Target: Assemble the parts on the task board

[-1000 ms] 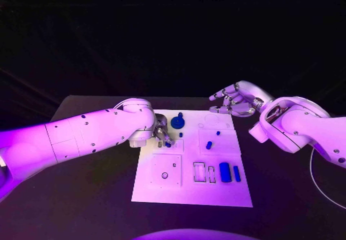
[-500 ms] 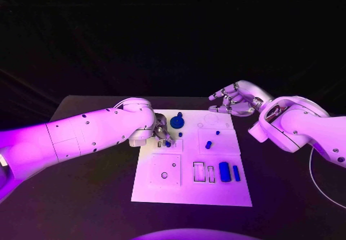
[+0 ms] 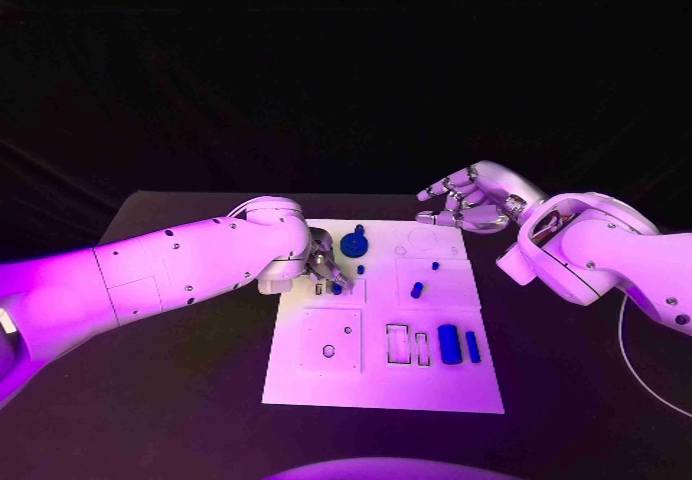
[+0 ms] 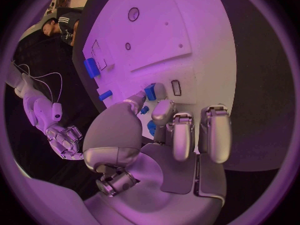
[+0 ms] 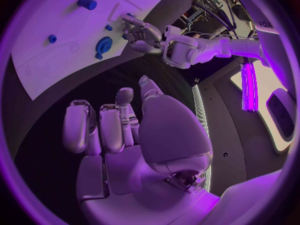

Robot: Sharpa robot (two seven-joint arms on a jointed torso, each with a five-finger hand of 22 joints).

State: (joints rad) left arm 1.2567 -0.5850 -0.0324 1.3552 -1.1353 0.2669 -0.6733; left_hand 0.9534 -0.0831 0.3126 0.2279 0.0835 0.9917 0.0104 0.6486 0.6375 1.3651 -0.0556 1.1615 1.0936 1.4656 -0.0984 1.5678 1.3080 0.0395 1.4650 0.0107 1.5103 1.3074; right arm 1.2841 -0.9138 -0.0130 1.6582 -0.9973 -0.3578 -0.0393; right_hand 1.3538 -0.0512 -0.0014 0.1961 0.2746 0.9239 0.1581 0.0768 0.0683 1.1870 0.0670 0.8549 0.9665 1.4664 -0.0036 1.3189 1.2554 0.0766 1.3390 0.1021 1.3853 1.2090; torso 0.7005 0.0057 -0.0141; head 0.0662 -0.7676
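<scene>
The silver left hand (image 4: 164, 130) is pinching a small blue plastic part (image 4: 150, 91) over the white task board (image 3: 378, 385), apparently seating it; careful alignment follows. The right hand (image 3: 469, 198) is hovering empty, fingers loosely apart.

The left hand (image 3: 323, 268) and its arm lie across the task board's (image 3: 384, 390) far-left corner region, blocking the small slots there. The right hand (image 3: 469, 198) hangs off the board's far right corner, leaving the middle, the round blue part (image 3: 355, 242) and the blue bars (image 3: 451, 343) open from above.
</scene>
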